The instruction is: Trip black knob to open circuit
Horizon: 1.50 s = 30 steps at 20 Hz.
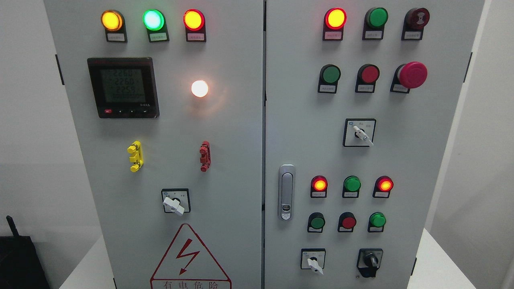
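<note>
- No robot hand is showing, so its state cannot be told.
- Black knob (370, 261) is sitting low on the right door (421, 160), beside a white switch (313, 263).

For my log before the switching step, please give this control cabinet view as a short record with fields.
target: black rotary knob, right door, bottom right corner
neighbour: white-handled selector switch, to the left of the knob
door latch: silver handle, left edge of right door
hazard: red mushroom-shaped emergency button, upper right
meter: black digital display, left door, digits lit
robot hands: none in view
</note>
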Available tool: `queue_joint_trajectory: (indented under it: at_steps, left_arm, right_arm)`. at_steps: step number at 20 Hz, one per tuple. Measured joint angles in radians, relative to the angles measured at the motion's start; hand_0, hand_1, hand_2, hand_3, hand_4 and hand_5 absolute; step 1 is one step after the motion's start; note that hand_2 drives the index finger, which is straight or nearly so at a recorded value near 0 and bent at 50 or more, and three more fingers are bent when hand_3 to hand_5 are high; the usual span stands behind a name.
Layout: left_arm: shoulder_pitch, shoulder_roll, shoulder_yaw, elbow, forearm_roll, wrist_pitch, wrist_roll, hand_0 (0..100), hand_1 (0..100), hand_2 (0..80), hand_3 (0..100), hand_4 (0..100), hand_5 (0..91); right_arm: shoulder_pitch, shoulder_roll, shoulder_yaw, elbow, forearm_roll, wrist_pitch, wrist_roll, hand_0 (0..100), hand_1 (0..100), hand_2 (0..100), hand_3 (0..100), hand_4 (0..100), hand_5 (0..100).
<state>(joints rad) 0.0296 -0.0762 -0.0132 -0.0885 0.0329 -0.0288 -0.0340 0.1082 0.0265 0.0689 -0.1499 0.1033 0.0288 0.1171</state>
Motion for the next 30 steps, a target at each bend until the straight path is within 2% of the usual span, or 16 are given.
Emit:
queue_joint_trajectory:
  at_steps: [14,20,26,29,30]
  left_arm:
    - [0.000,0.000,0.000,0.000,0.000,0.000,0.000,12,39,0.0,0,0,0.0]
    - [0.000,0.000,0.000,0.000,0.000,0.000,0.000,12,39,0.0,0,0,0.0]
    - [0.000,0.000,0.000,0.000,0.000,0.000,0.000,12,39,0.0,0,0,0.0]
    - [0.000,0.000,0.000,0.000,0.000,0.000,0.000,12,39,0.0,0,0,0.0]
    - [0.000,0.000,0.000,0.000,0.000,0.000,0.000,12,39,0.0,0,0,0.0]
  right_arm:
    - [0.000,0.001,0.000,-0.004,0.000,-0.001,0.000,2,18,0,0,0,0]
    - [0.011,0.004,0.000,-0.021,-0.013,-0.065,-0.003,3,19,0,0,0,0]
    - [0.070,0.004,0.000,-0.173,-0.045,-0.073,-0.005,6,21,0,0,0,0]
    - [0.098,0.004,0.000,-0.249,-0.048,-0.075,-0.006,6,24,0,6,0,0]
    - [0.106,0.004,0.000,-0.274,-0.049,-0.079,-0.006,7,26,0,9,3,0]
